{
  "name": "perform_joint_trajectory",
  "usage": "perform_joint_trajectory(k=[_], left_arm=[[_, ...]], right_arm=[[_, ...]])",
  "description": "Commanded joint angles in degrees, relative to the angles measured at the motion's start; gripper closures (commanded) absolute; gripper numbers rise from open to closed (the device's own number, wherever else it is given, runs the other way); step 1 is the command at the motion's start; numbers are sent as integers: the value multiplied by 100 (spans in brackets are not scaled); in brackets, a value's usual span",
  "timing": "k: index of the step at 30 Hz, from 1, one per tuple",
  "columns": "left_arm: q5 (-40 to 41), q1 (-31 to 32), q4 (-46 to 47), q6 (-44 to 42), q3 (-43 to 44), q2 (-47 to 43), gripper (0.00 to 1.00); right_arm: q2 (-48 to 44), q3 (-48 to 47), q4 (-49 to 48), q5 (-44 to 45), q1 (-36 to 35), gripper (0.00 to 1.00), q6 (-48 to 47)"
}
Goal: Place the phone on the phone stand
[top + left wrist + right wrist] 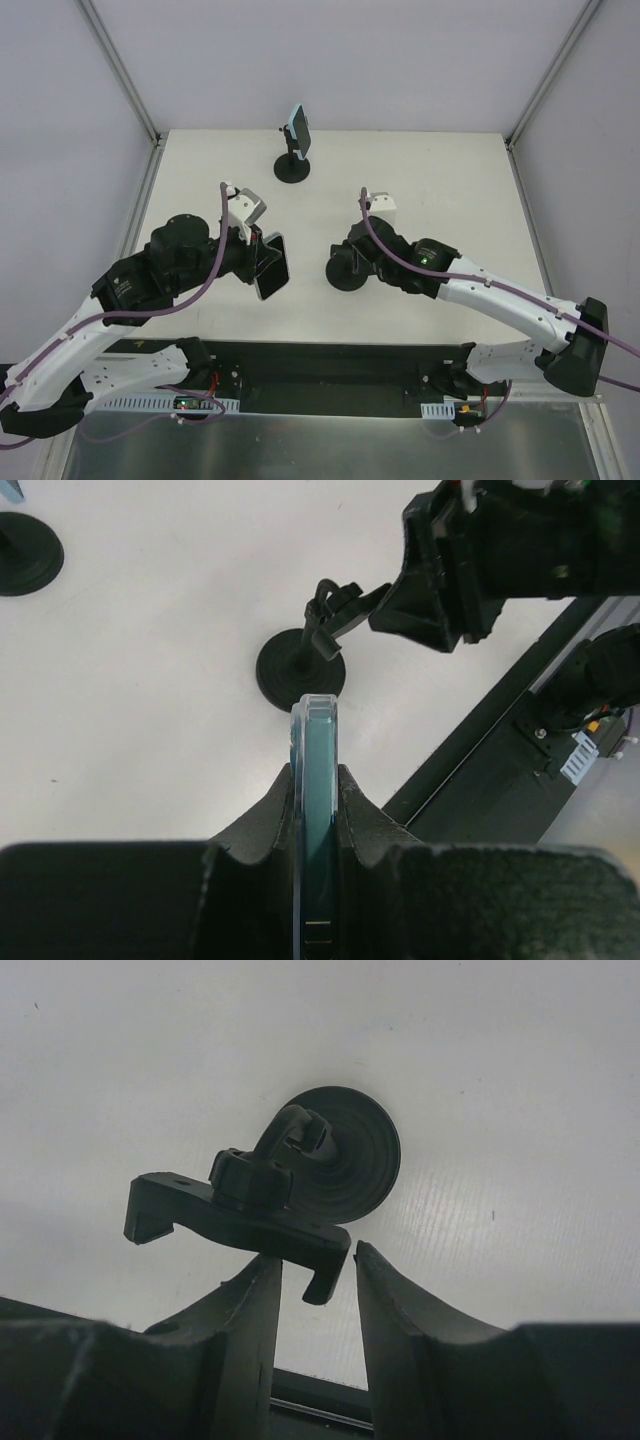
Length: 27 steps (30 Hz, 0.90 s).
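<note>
My left gripper [262,258] is shut on a phone [273,268] with a teal edge and clear case, held on edge above the table. In the left wrist view the phone [318,760] stands between the fingers [365,810]. A black phone stand [345,273] stands just right of it, with a round base [300,670] and an empty cradle [235,1215]. My right gripper [315,1252] is open a little, with the hooked end of the cradle between its fingertips. It also shows in the left wrist view [440,580].
A second black stand [292,168] at the back centre carries another phone [297,128]; its base shows in the left wrist view [25,552]. The table's black front rail [320,365] runs along the near edge. Frame posts stand at both far corners.
</note>
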<state>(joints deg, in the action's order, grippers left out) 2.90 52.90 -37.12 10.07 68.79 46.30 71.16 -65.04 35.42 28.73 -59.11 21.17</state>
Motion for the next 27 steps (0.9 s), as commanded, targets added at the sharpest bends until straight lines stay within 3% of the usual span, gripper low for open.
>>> perform_joint_trajectory(k=[1, 4, 11, 19, 21, 27], left_arm=[[-281, 36, 811, 101, -85, -174, 100], [-579, 36, 935, 66, -235, -183, 100], [-1352, 36, 1620, -215, -595, -104, 100], [-3056, 36, 2805, -953, -894, 203, 100], [-3689, 36, 2982, -1401, -955, 326, 100], [-4279, 36, 3124, -2087, -728, 1003, 100]], right_arm=[[179, -299, 44, 466, -127, 62, 238], [311, -378, 70, 616, -179, 64, 221], [382, -545, 281, 748, -250, 99, -33], [214, -580, -70, 248, -215, 99, -1175], [267, -659, -97, -68, -162, 99, -1351], [276, -695, -351, -1475, 365, 99, -2081]])
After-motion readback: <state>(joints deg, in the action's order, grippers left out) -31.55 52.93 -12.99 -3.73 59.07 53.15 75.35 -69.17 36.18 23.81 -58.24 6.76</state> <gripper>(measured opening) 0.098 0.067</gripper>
